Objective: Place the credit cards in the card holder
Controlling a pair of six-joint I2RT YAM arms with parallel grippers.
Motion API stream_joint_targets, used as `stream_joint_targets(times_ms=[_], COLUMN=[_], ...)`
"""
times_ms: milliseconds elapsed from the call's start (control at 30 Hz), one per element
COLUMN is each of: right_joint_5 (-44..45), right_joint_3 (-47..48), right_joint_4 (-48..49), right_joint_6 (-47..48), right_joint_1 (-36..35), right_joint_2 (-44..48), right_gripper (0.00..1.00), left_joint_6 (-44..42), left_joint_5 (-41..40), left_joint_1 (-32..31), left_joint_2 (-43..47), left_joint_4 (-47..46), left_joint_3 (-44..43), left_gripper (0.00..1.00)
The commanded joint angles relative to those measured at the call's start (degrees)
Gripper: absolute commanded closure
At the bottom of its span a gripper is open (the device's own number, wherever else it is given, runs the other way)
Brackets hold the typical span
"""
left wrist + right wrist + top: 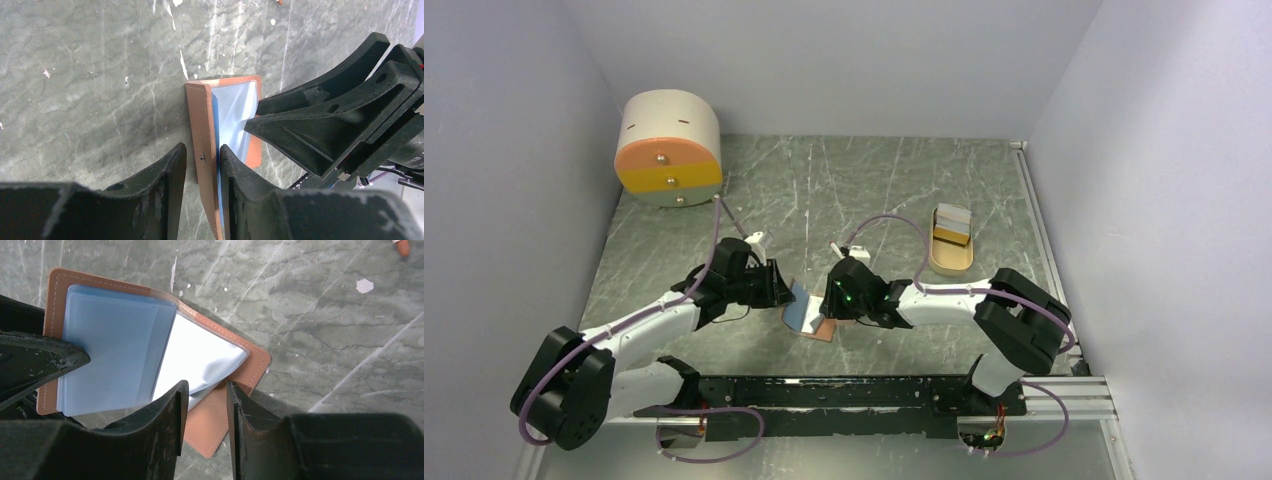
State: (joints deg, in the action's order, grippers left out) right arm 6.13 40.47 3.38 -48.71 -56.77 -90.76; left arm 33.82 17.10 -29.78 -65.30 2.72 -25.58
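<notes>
The card holder (809, 313) is a brown leather folder with pale blue and clear sleeves, lying open on the table between both arms. In the left wrist view its brown cover (204, 125) stands on edge between the jaws of my left gripper (202, 149). One finger lies against the blue sleeve and a thin gap shows on the other side. My right gripper (206, 386) hovers over the other cover (210, 420) with its jaws apart and nothing clamped. A clear sleeve (200, 357) runs behind one right finger. Flat card-like pieces (951, 225), perhaps the credit cards, sit in a tray, too small to make out.
A tan oval tray (936, 262) lies on the table to the right of and beyond the right gripper. A round cream box with orange and yellow drawer fronts (667, 150) stands at the back left. Grey walls close in the left, right and back.
</notes>
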Motion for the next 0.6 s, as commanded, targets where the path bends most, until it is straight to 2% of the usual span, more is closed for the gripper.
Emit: stream_joint_targets(times_ms=[0,100,233,333,567], right_joint_5=[2.23,3.2,6.14,6.29,6.08], right_joint_3=[0.57,0.84,1.11,0.91,1.87], right_joint_4=[-2.59,-3.84,-8.44,-10.72,-13.29], right_joint_6=[1.21,1.74,2.16,2.65,2.09], right_joint_1=[-0.24,-0.26,-0.24,-0.21,-0.18], right_joint_2=[0.93,0.9,2.7,4.57,7.06], right_gripper=[0.62,0.59,0.55,0.51,0.51], left_joint_6=[-0.87,-1.24,-0.96,-0.44,1.27], left_joint_5=[0.39,0.06,1.33,2.05,2.81], left_joint_1=[0.18,0.18,0.12,0.21,0.14], left_joint_2=[-1.17,-3.29,-3.66,-1.6,0.56], left_joint_4=[-1.13,-0.56,-0.77,-1.27,-1.72], left_joint_3=[-1.01,-1.46,-1.61,-1.53,-2.39], left_gripper=[0.65,0.72,0.89,0.91,0.91])
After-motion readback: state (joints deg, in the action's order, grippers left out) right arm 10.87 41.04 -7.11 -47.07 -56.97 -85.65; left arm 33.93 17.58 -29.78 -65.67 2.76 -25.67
